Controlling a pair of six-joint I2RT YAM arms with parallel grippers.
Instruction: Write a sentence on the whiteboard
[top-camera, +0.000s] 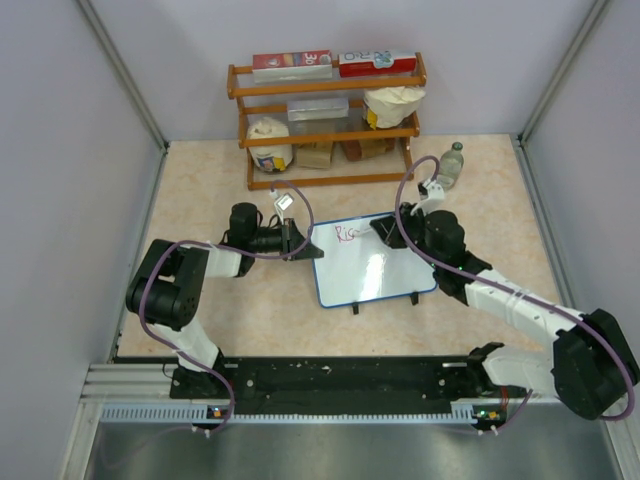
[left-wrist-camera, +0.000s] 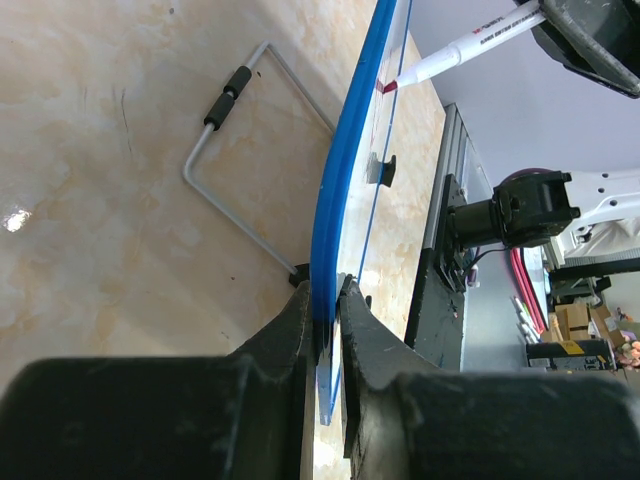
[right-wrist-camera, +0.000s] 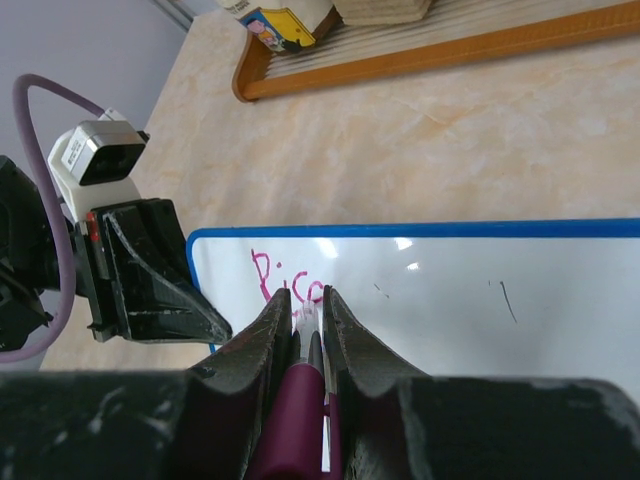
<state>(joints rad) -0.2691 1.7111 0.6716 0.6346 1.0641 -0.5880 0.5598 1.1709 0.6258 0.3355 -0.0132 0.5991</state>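
Left gripper (left-wrist-camera: 325, 298) clamps the whiteboard (top-camera: 375, 265) edge; right gripper (right-wrist-camera: 305, 300) pinches marker (right-wrist-camera: 297, 395) on it

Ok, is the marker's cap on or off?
Off: the marker shows its bare pink tip at the whiteboard, held in the right claw.

Black right fingers (right-wrist-camera: 262, 345) pinching magenta marker (right-wrist-camera: 296, 410), tip at pink lettering (right-wrist-camera: 283, 285) on blue-framed whiteboard (right-wrist-camera: 480, 290)

Pink lettering (right-wrist-camera: 285, 283) "Ris" on the whiteboard (right-wrist-camera: 480, 300)
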